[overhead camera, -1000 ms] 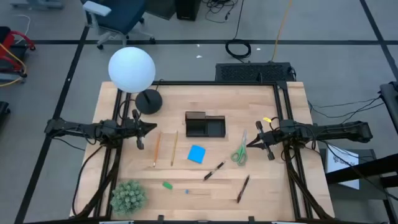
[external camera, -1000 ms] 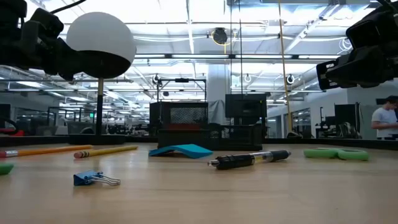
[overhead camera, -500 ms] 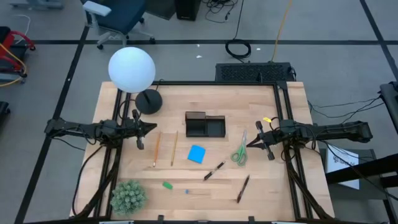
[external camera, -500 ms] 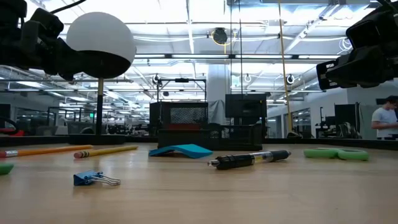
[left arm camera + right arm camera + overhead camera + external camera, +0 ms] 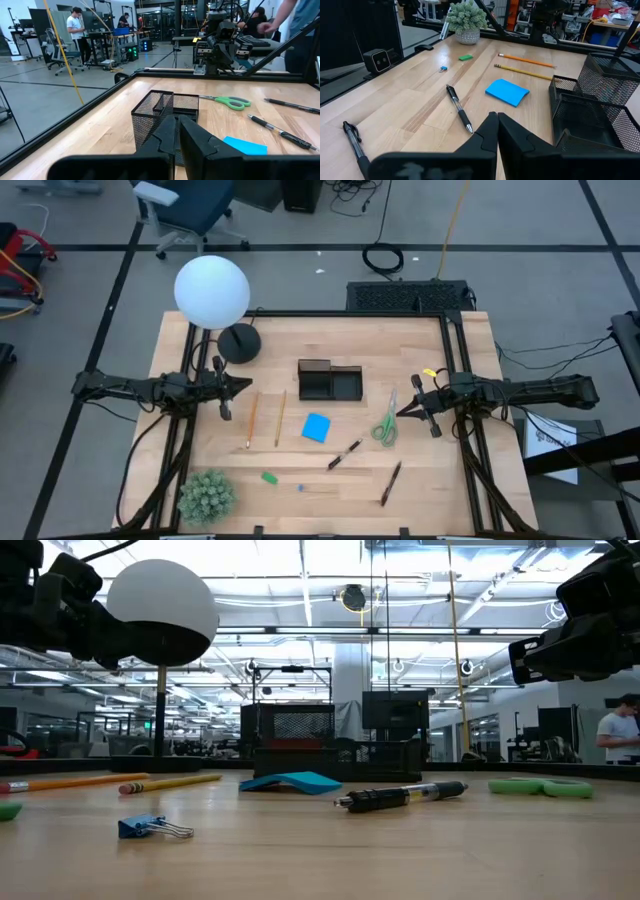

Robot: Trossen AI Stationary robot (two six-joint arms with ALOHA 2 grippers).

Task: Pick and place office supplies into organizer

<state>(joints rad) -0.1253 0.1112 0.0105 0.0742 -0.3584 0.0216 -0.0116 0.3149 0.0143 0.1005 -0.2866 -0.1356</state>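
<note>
Wooden and pale, the table [image 5: 420, 470] fills the middle of a grey-floored workshop, with an office chair [image 5: 185, 205] beyond its far edge and a person [image 5: 618, 735] standing far off in the room. A white globe lamp [image 5: 211, 290] on a round black base stands at the far left corner, and a fuzzy green plant [image 5: 205, 495] sits at the near left corner.

Two dark arms reach in level from either side. The left hand [image 5: 246, 385] hangs above the table just beside the lamp base, its fingers pressed together and holding nothing. The right hand [image 5: 401, 412] hangs near the scissors, fingers fully together, also holding nothing.

The black mesh organizer [image 5: 329, 381] sits at the table's centre, between the two hands. Just in front of it lies the blue note pad [image 5: 317, 427]. Green-handled scissors [image 5: 386, 423] lie to its right, well apart from the two yellow pencils [image 5: 266, 419] lying side by side to its left. Two dark pens [image 5: 346, 452] lie nearer the front edge, one of them [image 5: 391, 481] farther right. A small green eraser [image 5: 269, 477] and a tiny blue clip [image 5: 300, 487] lie near the plant.
</note>
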